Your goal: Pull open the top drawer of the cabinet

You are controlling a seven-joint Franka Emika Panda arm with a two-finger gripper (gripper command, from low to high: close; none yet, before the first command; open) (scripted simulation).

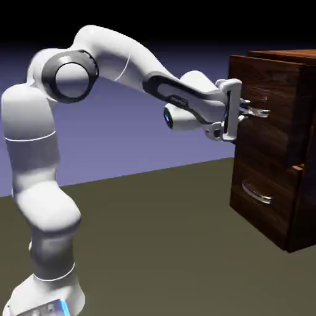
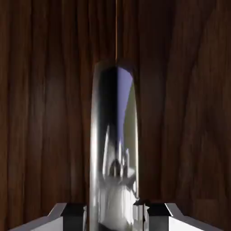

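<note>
Jaws: brought in on the curved bar handle of the top drawer, pinching it between my 2 fingertips. The drawer is the upper of 2 in the cabinet, at the right of the scene. How far its front stands out, if at all, I cannot tell.

Risk 1: slippage. The bar is smooth, polished and curved; a fast pull, or a light squeeze, could let it slide out of my pads. Risk 2: binding. A pull angled to the left or right of the drawer's run could jam it or twist the bar in my grip. Risk 3: contact. My hand is close to the front, and any push inward could knock the wood.

Pose: my arm rises from the base at near left, bends high and reaches right, sloping down to the hand. Hand faces the drawer front, rolled so that my fingertips take the bar from above and below.
</note>
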